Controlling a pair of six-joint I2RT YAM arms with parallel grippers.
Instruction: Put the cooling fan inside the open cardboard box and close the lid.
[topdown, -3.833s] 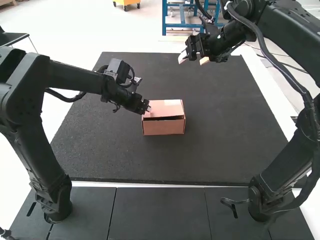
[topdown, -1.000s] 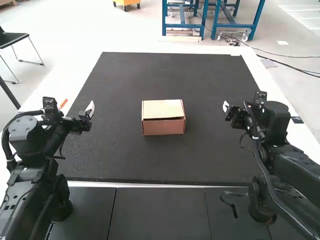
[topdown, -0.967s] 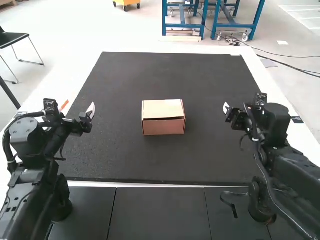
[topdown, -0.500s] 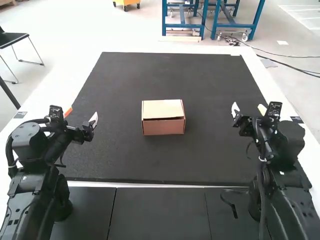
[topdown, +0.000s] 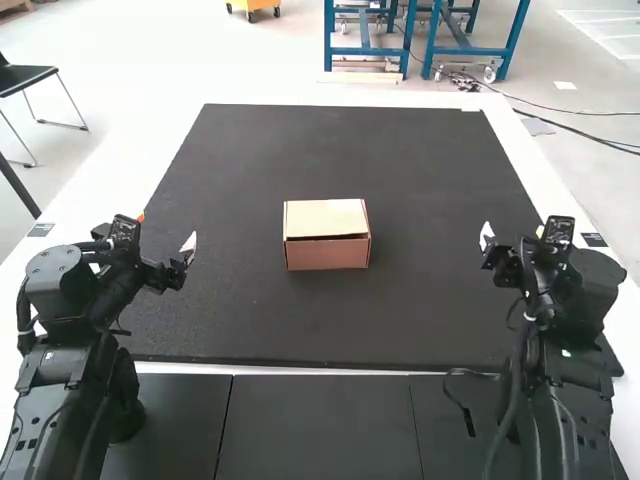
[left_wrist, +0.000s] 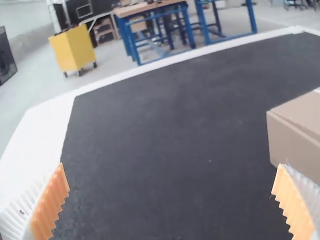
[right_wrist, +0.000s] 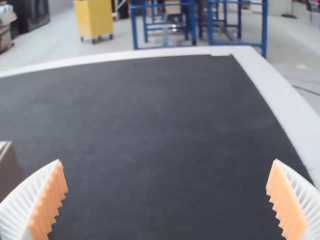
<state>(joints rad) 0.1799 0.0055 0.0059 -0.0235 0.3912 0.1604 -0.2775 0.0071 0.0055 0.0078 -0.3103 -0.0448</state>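
Observation:
The brown cardboard box (topdown: 326, 234) stands in the middle of the black mat (topdown: 420, 170) with its lid flaps lying flat on top; its inside is hidden. My left gripper (topdown: 163, 233) hangs open near the mat's left edge, well away from the box, with nothing between its fingers. In the left wrist view the left gripper (left_wrist: 170, 210) faces the mat and a corner of the box (left_wrist: 297, 134). My right gripper (topdown: 515, 240) is open near the mat's right edge, also holding nothing. In the right wrist view the right gripper (right_wrist: 165, 200) points across the mat, with a sliver of the box (right_wrist: 7, 167) beside one finger.
The mat covers most of a white table (topdown: 90, 190). Both arm bases stand at the front corners, on dark plates (topdown: 320, 425). Bare mat surrounds the box on every side.
The left gripper left the box's left end and the right gripper came down from the far side. Both arms have pulled back toward their bases over the last second.

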